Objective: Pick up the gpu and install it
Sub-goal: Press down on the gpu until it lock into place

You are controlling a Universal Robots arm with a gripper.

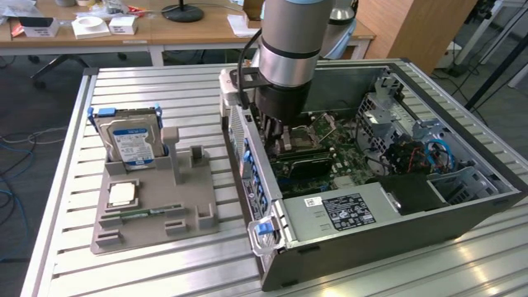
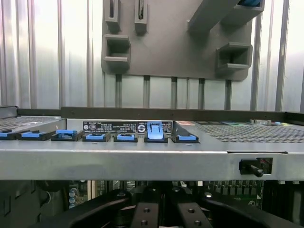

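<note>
We have the claw (image 1: 290, 137) down inside the case (image 1: 347, 213) over the motherboard (image 1: 330, 148), shut, though whether it grips anything is unreadable to us, so we should press straight and square.

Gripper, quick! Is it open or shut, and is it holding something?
Gripper: down inside the computer case over the motherboard; shut; whether it is holding something cannot be told.

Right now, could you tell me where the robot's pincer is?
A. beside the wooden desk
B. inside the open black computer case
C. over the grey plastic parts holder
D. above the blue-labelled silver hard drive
B: the pincer reaches down into the open black computer case, above its green motherboard.
</note>
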